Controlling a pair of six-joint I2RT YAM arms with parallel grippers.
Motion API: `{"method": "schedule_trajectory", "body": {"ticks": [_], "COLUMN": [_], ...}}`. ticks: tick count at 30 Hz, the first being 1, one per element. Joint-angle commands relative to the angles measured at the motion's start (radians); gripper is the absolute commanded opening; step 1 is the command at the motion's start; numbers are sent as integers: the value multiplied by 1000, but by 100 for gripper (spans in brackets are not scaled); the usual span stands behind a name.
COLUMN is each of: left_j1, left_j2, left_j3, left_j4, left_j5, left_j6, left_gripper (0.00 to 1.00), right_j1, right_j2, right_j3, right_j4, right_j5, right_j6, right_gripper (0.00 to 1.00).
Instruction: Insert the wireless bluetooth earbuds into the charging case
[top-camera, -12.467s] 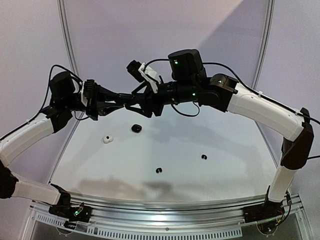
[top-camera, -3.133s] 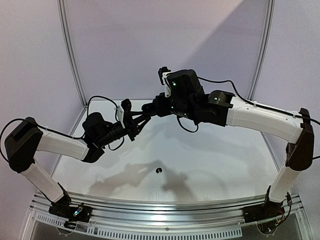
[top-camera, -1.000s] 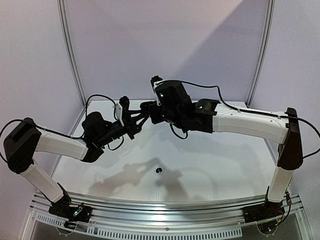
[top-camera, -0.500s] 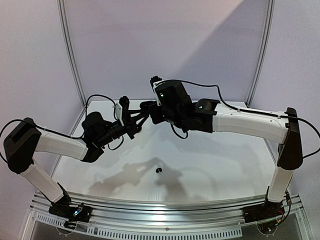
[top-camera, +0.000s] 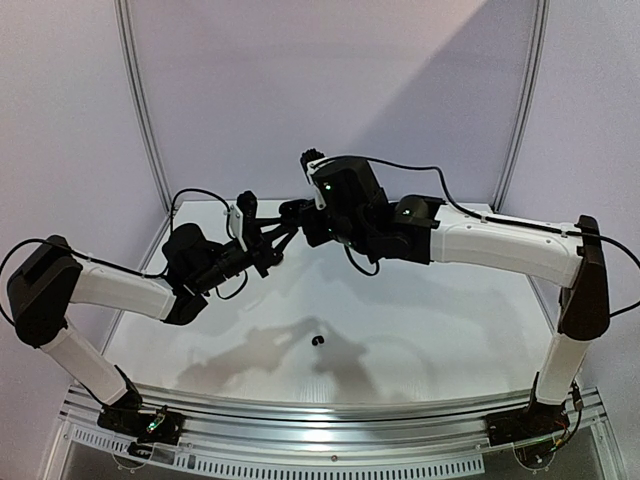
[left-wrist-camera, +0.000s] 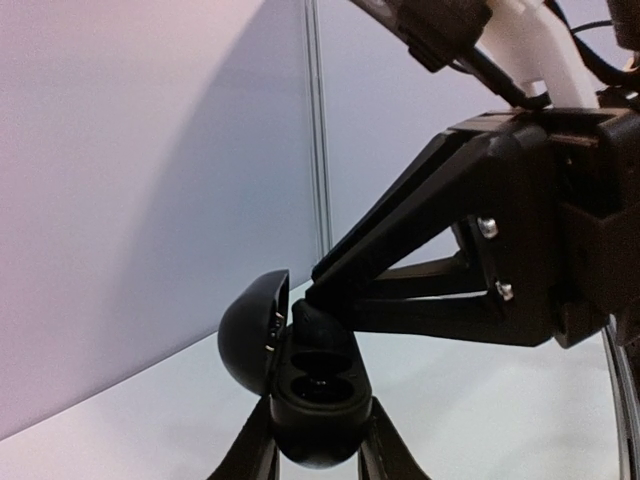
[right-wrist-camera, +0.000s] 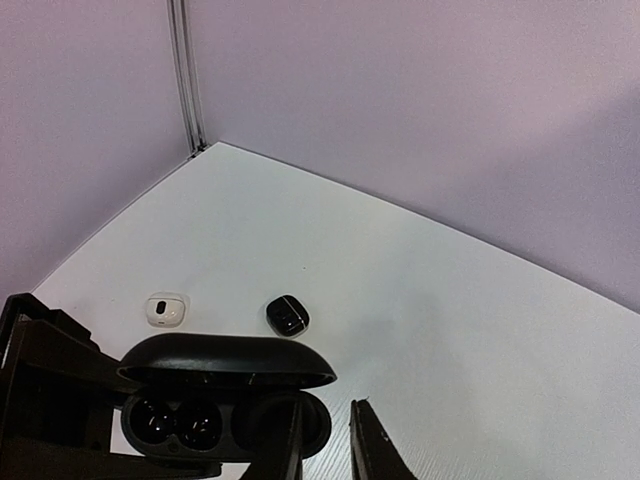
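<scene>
One small black earbud (top-camera: 319, 341) lies loose on the white tabletop (top-camera: 450, 330), well apart from both arms. Left pincer (left-wrist-camera: 318, 452) is clamped on the base of the glossy black oval charging case (left-wrist-camera: 315, 400), held in the air with the lid hinged open. Right pincer (right-wrist-camera: 328, 408) sits at the case mouth, jaws a narrow gap apart, nothing visible between them. Dark lump (left-wrist-camera: 318, 318) at its tips, by the hinge above the two wells. Probably an earbud, can't tell if it's seated. Small white rounded piece (right-wrist-camera: 165, 309) and small black one (right-wrist-camera: 287, 315) sit on the tabletop beyond; case or bud, can't tell.

Risks:
- Bud perched crooked, so it tips out when the right arm backs off.
- A finger snags the lid and twists the case in the left grip.
- A dropped bud bounces off the tabletop edge.
</scene>
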Motion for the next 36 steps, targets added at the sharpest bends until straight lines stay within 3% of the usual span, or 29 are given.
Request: {"method": "schedule_trajectory", "body": {"ticks": [1, 21, 28, 36], "left_j1": [-12, 2, 26, 43], "left_j2": [-26, -36, -44, -62], "left_j3": [19, 12, 17, 53], "left_j4": [53, 37, 17, -25], "left_j5": [5, 19, 188, 396], "left_j6": [5, -10, -42, -123], "left_gripper": [0, 0, 0, 0], "right_j1": [5, 2, -42, -73], "right_j2": [-38, -127, -316, -422], "right_j3": [-24, -58, -141, -178], "right_j4": [-44, -39, -36, -103], "right_j5": [-9, -44, -345, -699], "right_j6": [-16, -49, -92, -181], "right_gripper": [18, 25, 33, 33]}}
